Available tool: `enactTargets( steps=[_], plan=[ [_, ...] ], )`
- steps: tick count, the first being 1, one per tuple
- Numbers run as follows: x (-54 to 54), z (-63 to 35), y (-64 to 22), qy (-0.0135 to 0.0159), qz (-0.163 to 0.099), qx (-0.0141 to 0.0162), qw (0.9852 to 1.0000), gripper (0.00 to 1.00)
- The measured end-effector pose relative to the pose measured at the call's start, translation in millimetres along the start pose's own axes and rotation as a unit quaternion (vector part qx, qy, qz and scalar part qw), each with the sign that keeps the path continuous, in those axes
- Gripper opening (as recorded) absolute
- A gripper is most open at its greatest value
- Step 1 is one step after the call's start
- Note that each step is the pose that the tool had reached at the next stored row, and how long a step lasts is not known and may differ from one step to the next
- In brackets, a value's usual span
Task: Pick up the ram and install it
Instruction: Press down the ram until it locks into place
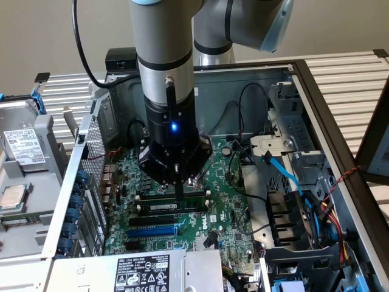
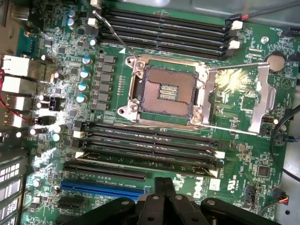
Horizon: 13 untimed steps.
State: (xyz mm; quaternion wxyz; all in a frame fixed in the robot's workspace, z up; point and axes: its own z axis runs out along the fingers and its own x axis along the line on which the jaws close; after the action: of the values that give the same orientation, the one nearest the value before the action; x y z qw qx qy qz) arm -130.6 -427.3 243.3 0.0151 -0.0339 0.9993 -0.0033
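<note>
gripper [image 2: 161, 187] fingers pressed together, empty | ram [image 1: 172, 206] flat green stick (white label) seated in black slot

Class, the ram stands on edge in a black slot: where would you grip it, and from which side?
Probably the ram's top edge at mid-length, pinching its two flat faces from straight above: it stands edge-up, with slots close alongside.

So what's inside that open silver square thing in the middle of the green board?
Inside the open socket sit rows of tiny gold pins and small parts at the centre, no chip. Its lid is flipped open beside it.
</note>
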Motion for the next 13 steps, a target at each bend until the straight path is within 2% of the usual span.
enactTargets(
  steps=[4,8,10,13],
  plan=[
    [0.0,0.2,0.0,0.0002,0.034,0.001,0.9994,0.1],
    [0.0,0.3,0.0,0.0004,0.064,0.0019,0.998,0.1],
    [0.0,0.3,0.0,0.0005,0.076,0.0022,0.9971,0.1],
    [0.0,0.3,0.0,0.0006,0.079,0.0023,0.9969,0.1]
  ],
)
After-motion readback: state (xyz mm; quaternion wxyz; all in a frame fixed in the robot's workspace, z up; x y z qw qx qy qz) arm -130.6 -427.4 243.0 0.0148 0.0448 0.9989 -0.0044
